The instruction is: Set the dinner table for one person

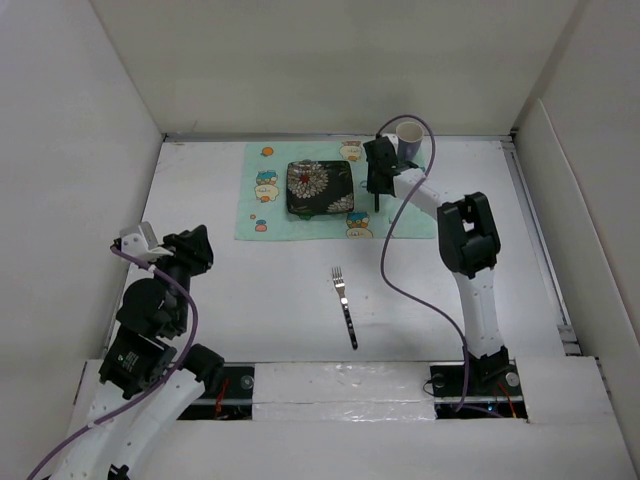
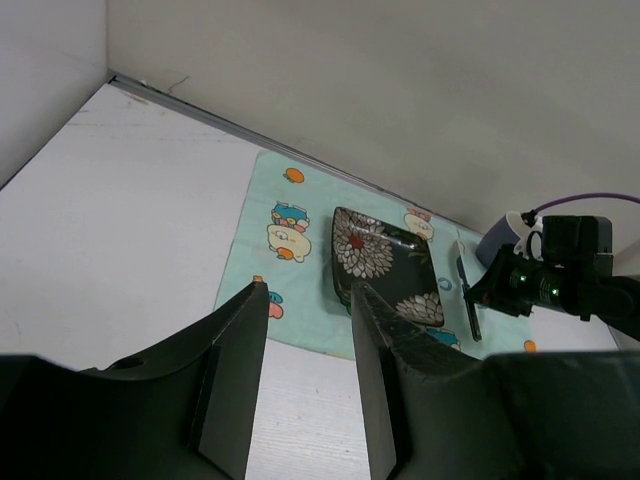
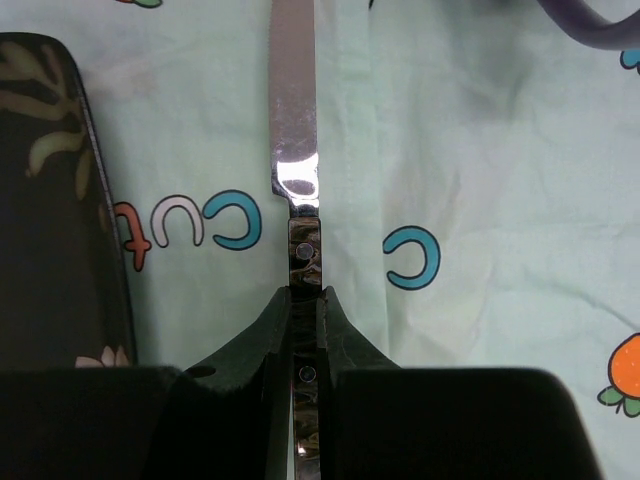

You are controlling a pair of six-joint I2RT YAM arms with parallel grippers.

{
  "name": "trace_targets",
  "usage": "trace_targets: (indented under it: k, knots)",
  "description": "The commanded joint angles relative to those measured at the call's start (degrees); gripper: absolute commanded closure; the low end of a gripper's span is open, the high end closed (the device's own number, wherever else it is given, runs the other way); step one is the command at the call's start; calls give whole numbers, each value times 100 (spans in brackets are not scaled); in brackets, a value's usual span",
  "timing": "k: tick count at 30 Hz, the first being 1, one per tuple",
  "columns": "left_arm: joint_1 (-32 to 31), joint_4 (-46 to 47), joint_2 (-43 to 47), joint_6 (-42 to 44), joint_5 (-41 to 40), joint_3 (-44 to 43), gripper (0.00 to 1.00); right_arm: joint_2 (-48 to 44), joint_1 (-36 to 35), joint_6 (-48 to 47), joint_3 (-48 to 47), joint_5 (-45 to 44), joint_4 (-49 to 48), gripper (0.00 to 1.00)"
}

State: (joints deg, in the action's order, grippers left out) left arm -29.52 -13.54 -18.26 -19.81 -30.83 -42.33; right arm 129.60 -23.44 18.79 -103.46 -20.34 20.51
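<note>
Pinched tight in the right claw [image 3: 303, 300]: the knife [image 3: 295, 100], by its handle, over the green cloth [image 3: 450, 150], just beside the dark plate [image 3: 50, 200]. Thin, stiff, shiny and slippery; best held at the handle, never the blade. Nothing in the left claw [image 2: 305, 330], partly open.

White arm links [image 1: 480, 310], black joints [image 1: 467, 235], looping purple cables [image 1: 385, 255], matte black gripper fingers [image 2: 235, 380]

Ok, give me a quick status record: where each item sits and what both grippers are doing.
plate: on the mint-green cloth
cup: at the cloth's far right corner
knife: over the cloth, right of the plate; contact with cloth unclear
fork: flat on bare table, nearer than the cloth
right gripper: shut on knife handle
left gripper: open, empty
</note>
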Motion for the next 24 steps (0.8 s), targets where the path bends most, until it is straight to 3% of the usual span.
trace_targets:
  k: [1,7,9,10,12,13,17,19,21,24]
  knots:
    - [7,211,-55,39,-20,58,64,74,59,-129,-263,74,93,100]
    - [7,211,-116,39,-46,49,64,118,112,-165,-219,135,111,99]
    - [7,194,-203,39,-28,32,63,-5,112,-209,-79,127,-47,89]
    - [7,185,-230,30,-20,23,63,-57,112,-191,-60,109,-47,78]
    - [7,194,-353,21,-19,14,62,-267,112,-147,36,83,-38,67]
    - [7,194,-414,4,-20,-4,62,-347,112,-147,97,65,-91,55]
    - [7,132,-792,-84,7,-48,59,-1014,59,-7,351,-57,-90,38]
    - [7,36,-1257,-207,121,-179,66,-1679,-72,72,868,12,-301,35]
    - [7,-280,-1818,-408,269,-450,72,-2191,-186,230,1282,100,-599,35]
    - [7,-500,-2486,-672,794,-776,80,-3622,-538,503,2950,-14,-1775,84]
